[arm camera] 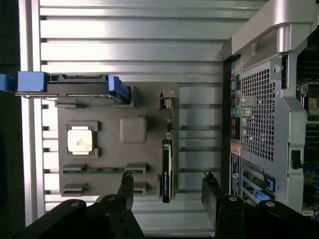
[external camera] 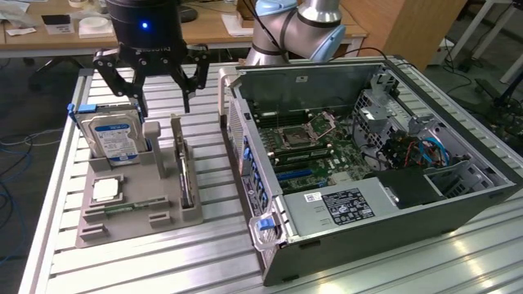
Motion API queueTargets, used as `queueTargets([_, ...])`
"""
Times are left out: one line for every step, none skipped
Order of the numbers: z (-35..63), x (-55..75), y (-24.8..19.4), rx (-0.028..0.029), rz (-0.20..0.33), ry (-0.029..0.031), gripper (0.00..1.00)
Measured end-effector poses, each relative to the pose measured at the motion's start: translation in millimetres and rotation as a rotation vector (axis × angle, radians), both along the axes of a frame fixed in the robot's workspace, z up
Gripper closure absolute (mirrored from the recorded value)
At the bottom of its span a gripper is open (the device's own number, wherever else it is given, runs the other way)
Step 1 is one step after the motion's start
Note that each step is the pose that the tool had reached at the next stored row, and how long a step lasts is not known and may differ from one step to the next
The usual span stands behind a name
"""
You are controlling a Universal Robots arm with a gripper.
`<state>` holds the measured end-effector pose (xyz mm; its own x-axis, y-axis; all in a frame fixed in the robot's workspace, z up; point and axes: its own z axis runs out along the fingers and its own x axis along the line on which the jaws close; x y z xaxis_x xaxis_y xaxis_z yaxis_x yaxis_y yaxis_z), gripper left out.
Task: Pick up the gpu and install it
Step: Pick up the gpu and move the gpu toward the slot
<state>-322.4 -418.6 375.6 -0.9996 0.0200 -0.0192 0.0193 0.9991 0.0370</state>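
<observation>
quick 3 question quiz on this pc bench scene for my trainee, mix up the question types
1. Where is the gpu?
A. lying flat on the table
B. standing on edge in the grey holder
C. seated in the computer case
2. True or false: the gripper is shut on the gpu.
3. Fill in: the thick part with the blue-white label, standing at the end of the grey holder nearest the gripper, is the ___.

Key
1. B
2. False: the gripper is open and empty, above the grey holder.
3. hard drive
</observation>
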Motion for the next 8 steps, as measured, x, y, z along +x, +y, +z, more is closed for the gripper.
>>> queueTargets([-1.7, 0.1, 0.0, -0.0008, 0.000, 0.0001, 0.34])
queueTargets([-3.3, 0.2, -0.1, -0.0017, 0.000, 0.0001, 0.34])
queueTargets([-4.7, 0.3, -0.2, -0.0035, 0.000, 0.0001, 0.34])
queueTargets([-6.2, 0.3, -0.2, -0.0045, 0.000, 0.0002, 0.34])
queueTargets([-7.9, 0.3, -0.3, -0.0044, 0.000, 0.0001, 0.34])
queueTargets([-9.6, 0.5, -0.3, -0.0044, 0.000, 0.0000, 0.34])
queueTargets([-11.2, 0.7, -0.6, -0.0043, 0.000, 0.0000, 0.34])
queueTargets([-12.6, 0.7, -1.4, -0.0042, 0.000, 0.0000, 0.34])
